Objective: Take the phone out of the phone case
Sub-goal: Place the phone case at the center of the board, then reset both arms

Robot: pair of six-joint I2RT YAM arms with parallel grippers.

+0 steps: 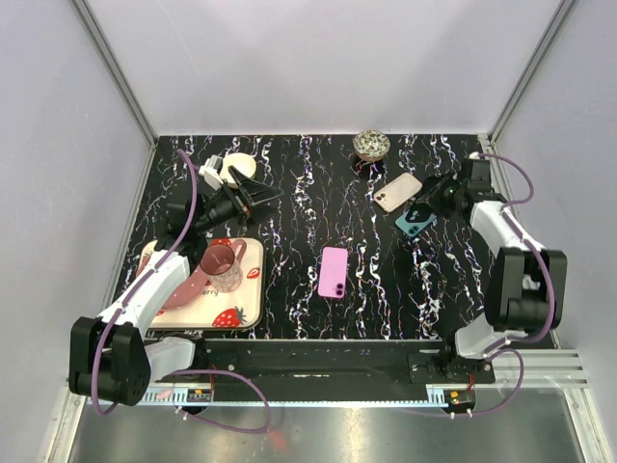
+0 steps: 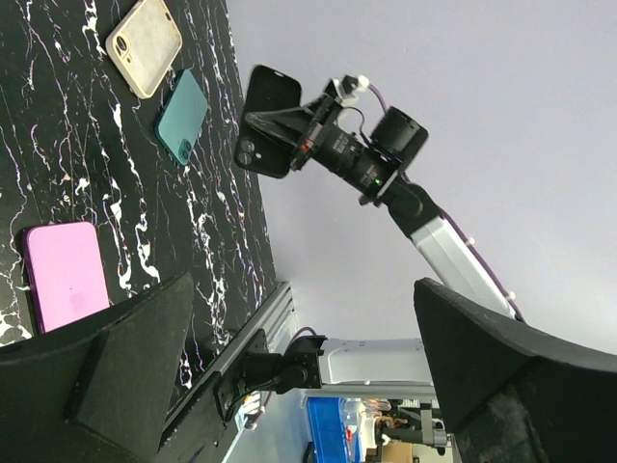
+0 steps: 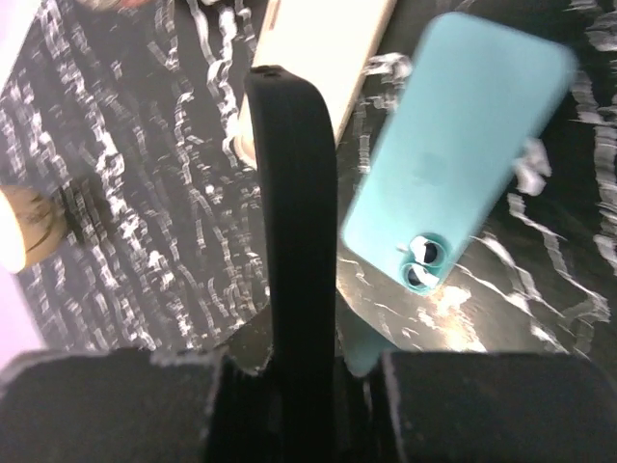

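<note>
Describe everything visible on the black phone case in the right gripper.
The black phone case looks matte and rubbery, with rounded corners and two camera lenses showing near one corner. The right gripper is shut across the case's middle from a long side, so it stands edge-on to the wrist camera. It is held off the table, near the teal phone, touching nothing else.

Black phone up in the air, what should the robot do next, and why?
Probably lay the black phone down on the table and let go: the right gripper holds it lifted, while the left is open, empty and far off.
</note>
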